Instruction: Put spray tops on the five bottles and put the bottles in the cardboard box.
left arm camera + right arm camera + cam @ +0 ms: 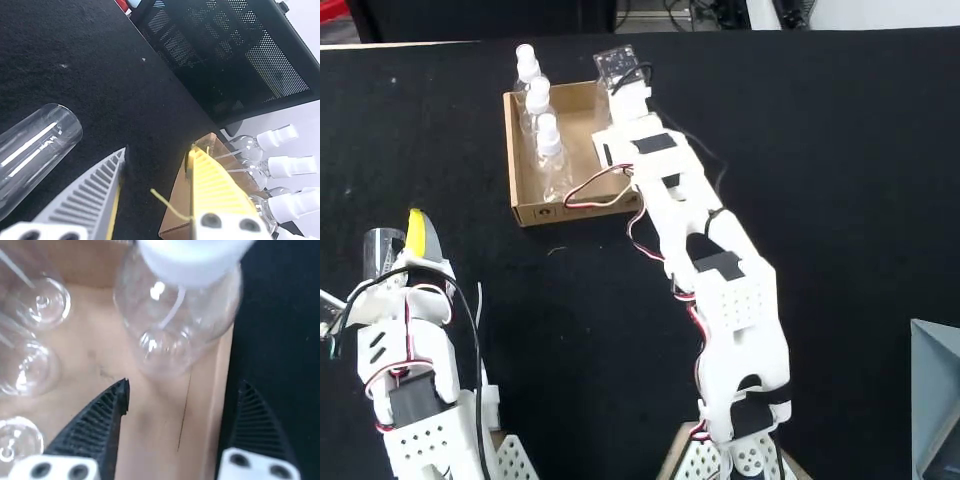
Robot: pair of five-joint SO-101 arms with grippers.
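The cardboard box (575, 208) holds three clear bottles with white spray tops (548, 135) standing along its left side. Another topped bottle (175, 325) stands by the box's right wall (220, 390). My right gripper (182, 390) hangs open just short of it, over the far right of the box (620, 78). A clear bottle without a top (382, 245) lies on the black table at the near left. My left gripper (406, 250) is partly open beside it. The bottle's closed base (45, 135) sits outside the grey finger (107, 175), and nothing is between the fingers.
The table (840, 150) is covered in black cloth. A grey object (935, 400) stands at the near right edge. A black mesh panel (225, 50) rises beyond the table's far side. The right arm (720, 270) stretches across the middle of the table towards the box.
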